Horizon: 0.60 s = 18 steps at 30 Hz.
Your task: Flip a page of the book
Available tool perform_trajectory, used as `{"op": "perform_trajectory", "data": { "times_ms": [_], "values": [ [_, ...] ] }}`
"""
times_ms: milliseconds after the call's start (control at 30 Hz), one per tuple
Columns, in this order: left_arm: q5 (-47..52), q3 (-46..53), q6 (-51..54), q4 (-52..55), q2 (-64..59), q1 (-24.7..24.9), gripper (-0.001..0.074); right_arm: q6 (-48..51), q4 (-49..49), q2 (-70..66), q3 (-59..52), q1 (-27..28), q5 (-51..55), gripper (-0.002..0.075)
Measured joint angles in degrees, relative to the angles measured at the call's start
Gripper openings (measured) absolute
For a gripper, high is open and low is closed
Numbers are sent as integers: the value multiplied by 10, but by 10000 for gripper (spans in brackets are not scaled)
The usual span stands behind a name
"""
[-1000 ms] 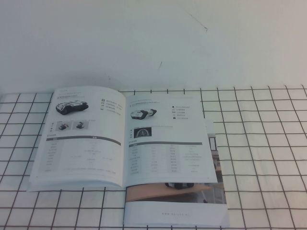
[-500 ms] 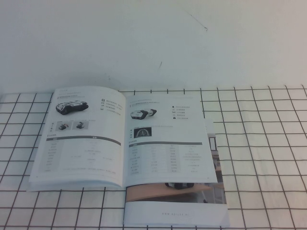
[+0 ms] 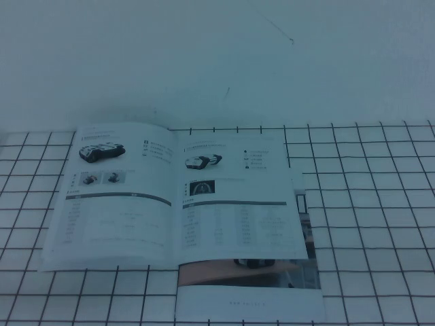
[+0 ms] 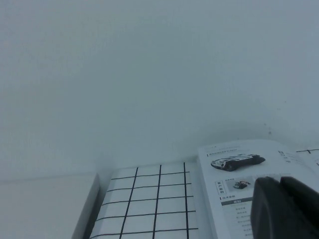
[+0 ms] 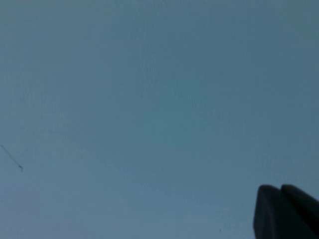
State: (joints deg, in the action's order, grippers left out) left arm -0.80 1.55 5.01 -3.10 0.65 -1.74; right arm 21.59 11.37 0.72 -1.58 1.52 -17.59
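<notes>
Only the pincers moved; book [image 3: 177, 197] lies open, thin matte pages flat on gridded counter [image 3: 367, 204]. Left pincer [image 4: 286, 209] and right pincer [image 5: 286, 211] are seen only partly; both are shut and empty.

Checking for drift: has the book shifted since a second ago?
No. The book keeps its place on the grid mat, over the brochure. Both tools stay off it.

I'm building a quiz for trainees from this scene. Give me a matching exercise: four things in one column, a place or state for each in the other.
Things:
1. the book
2. the brochure
3. the left claw
4. the right claw

Places or states:
A. partly tucked under another printed thing
B. shut, out of the high view, with only the wall beyond it
C. lying open on the grid mat
D. shut, out of the high view, with the book beyond it

Pairs: 1-C, 2-A, 3-D, 4-B
</notes>
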Motion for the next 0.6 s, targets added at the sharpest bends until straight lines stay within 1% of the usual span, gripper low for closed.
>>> {"op": "perform_trajectory", "data": {
  "times_ms": [133, 233, 333, 400, 467, 600],
  "values": [
    [-12, 0, -5, -6, 0, 0, -4, 0, 7, 0, 0, 0, -27, -2],
    [-49, 0, -66, -48, 0, 0, -4, -13, 9, 0, 0, 0, -49, -2],
    [-106, 0, -143, -88, 0, 0, -4, -39, 10, 0, 0, 0, -79, -2],
    [-147, 0, -176, -97, 0, 0, -4, -46, 10, 0, 0, 0, -105, -2],
    [-191, 0, -198, -104, 0, 0, -4, -50, 10, 0, 0, 0, -138, -2],
    [-289, 0, -230, -102, 0, 0, -3, -67, 11, 0, 0, 0, -237, -2]
  ]
}}
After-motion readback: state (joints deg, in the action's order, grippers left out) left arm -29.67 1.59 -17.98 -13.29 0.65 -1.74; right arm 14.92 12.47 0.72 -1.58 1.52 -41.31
